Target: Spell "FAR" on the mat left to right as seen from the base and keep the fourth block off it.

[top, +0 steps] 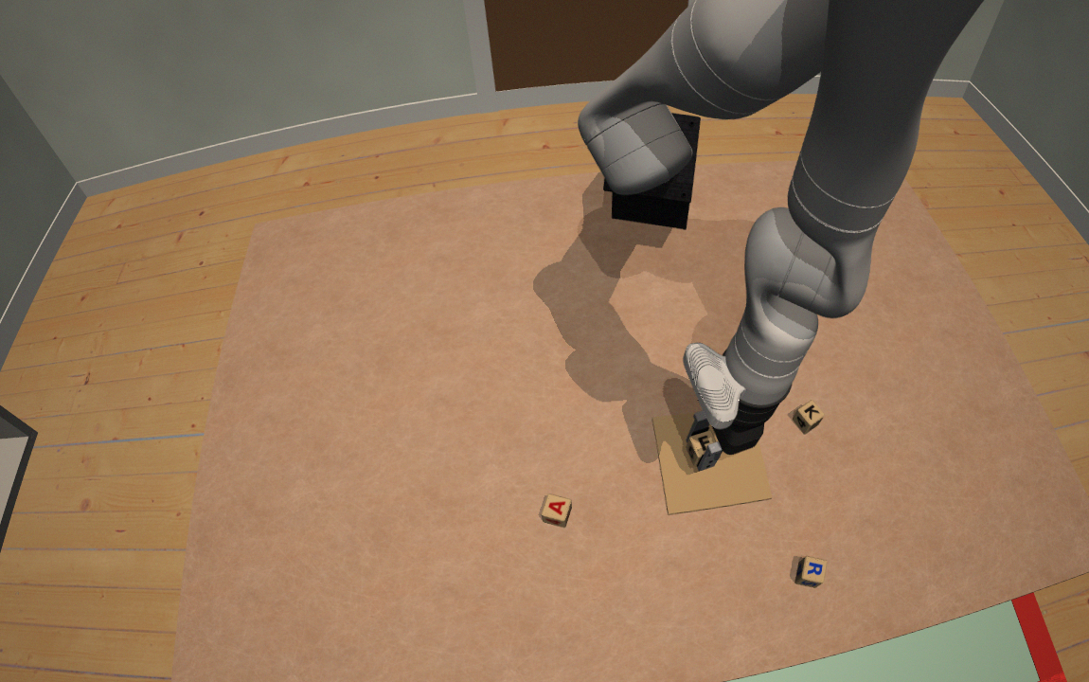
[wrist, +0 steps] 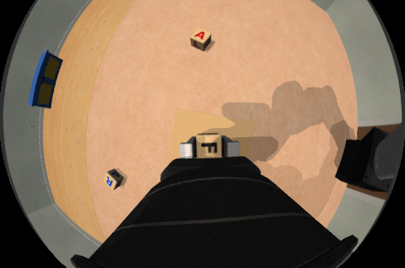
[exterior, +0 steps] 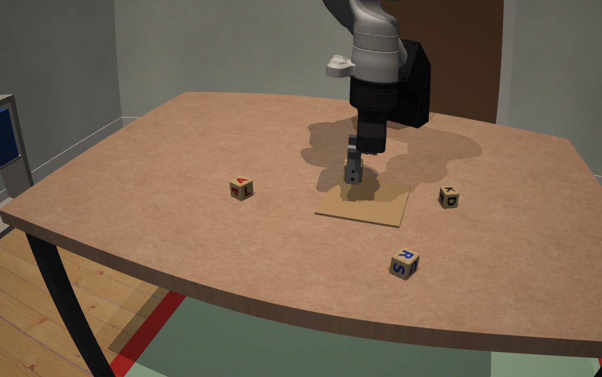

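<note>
My gripper (top: 703,446) (exterior: 353,173) (wrist: 208,143) is shut on the F block (top: 702,442) (wrist: 209,146) and holds it level above the mat (top: 722,493) (exterior: 364,210) (wrist: 186,122). The black F faces up, its top toward the base, so upside down from there. A finger hides most of it in the exterior view. The red A block (top: 556,510) (exterior: 241,188) (wrist: 201,40), blue R block (top: 811,570) (exterior: 404,263) (wrist: 113,179) and black K block (top: 810,415) (exterior: 448,197) lie off the mat, those letters up. K is hidden in the wrist view.
The black robot base (top: 652,209) (exterior: 416,89) (wrist: 363,160) stands behind the mat at the back of the table. The arm comes over the mat and throws shadows on it and on the table. The R block lies nearest the front edge.
</note>
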Available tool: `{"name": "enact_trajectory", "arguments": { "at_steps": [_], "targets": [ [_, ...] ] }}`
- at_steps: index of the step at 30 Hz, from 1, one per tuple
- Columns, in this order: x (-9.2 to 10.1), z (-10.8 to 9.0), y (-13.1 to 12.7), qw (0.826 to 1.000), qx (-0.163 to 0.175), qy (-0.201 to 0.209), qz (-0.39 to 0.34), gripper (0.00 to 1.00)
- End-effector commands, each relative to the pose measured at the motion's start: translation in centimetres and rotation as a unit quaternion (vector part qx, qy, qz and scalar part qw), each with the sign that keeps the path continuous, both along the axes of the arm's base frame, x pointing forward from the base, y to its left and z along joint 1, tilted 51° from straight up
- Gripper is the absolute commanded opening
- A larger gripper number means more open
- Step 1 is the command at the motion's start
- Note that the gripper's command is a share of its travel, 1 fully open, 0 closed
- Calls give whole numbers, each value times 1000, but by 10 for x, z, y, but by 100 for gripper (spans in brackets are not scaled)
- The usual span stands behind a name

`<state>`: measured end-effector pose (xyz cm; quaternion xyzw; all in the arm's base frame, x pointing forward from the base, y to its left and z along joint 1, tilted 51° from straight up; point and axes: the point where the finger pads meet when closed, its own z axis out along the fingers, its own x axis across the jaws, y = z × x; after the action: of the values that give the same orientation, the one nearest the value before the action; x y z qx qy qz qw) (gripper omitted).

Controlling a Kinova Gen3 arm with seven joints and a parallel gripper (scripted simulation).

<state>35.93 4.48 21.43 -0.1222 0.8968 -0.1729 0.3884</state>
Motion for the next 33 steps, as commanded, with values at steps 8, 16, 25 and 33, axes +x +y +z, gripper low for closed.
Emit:
{"name": "enact_trajectory", "arguments": {
  "at_steps": [8, 16, 25, 33],
  "targets": [
    [-10, 10, 11, 1000, -6, -8, 14, 57],
    [-15, 15, 13, 1000, -6, -12, 16, 57],
    [-22, 21, 15, 1000, -5, -14, 20, 57],
    [-26, 24, 15, 1000, 0, -6, 28, 57]
  ]
}}
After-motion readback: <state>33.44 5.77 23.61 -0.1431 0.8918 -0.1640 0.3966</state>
